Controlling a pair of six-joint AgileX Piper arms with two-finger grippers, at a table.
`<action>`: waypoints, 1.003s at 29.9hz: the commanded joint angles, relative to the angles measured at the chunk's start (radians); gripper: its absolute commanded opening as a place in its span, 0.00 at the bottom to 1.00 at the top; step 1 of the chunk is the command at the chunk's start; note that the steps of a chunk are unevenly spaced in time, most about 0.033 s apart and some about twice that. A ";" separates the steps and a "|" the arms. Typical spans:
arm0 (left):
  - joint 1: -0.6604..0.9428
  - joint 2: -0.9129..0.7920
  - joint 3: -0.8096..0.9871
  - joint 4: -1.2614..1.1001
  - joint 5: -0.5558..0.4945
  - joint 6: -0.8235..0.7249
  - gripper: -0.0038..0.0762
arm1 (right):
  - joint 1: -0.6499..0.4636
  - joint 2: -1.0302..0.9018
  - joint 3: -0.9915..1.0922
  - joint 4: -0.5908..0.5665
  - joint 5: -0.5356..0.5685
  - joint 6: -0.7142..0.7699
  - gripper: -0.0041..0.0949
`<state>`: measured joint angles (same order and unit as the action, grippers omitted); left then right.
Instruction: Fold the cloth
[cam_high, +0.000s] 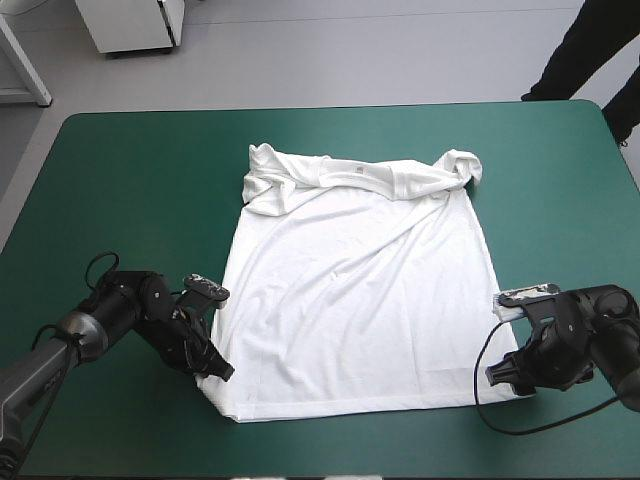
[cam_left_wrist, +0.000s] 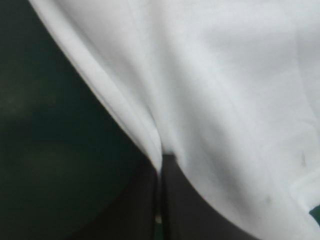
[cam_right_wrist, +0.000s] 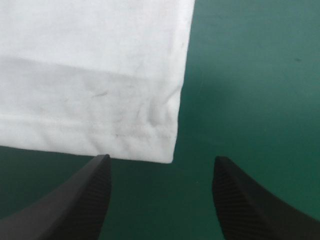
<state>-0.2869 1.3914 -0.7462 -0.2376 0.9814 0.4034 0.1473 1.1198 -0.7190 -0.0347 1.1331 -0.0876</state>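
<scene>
Down at the near edge, the left gripper (cam_high: 216, 368), a pair of broad black curved fins, is clamped tight on the near left corner of the white short-sleeved fabric T-shirt (cam_high: 360, 290). In the left wrist view its two black fingers (cam_left_wrist: 192, 216) meet in one pointed arch, and a soft ridge of white cloth is drawn up into the seam between them.

Over on the other side, the right gripper (cam_high: 503, 376) hovers low over the teal-green table cover (cam_high: 120, 200), just off the near right corner of the hem, and it's spread wide. Its ribbed black fingertips (cam_right_wrist: 95, 190) stand well apart with only cover between them. The stitched, slightly puckered hem corner lies just ahead of the gap.

And the T-shirt itself? It's spread flat in the middle of the table, hem toward the robot, collar toward the far edge. The body is mostly smooth, with a few shallow diagonal creases running across it. Both sleeves are bunched and rolled in at the shoulders, and the neckline is rumpled into a lumpy band along the far side.
</scene>
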 joint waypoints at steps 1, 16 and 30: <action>-0.014 -0.007 0.008 -0.056 0.026 -0.005 0.02 | 0.001 0.037 -0.020 0.000 -0.032 -0.005 0.61; -0.014 -0.007 0.008 -0.053 0.022 0.004 0.02 | 0.001 0.185 -0.020 0.015 -0.069 -0.005 0.56; -0.014 -0.007 -0.009 -0.053 0.023 0.011 0.02 | 0.001 0.219 0.115 0.185 -0.192 -0.047 0.22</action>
<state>-0.2890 1.3914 -0.7447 -0.2567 0.9803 0.4119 0.1473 1.3129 -0.6689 0.0330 1.0167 -0.1039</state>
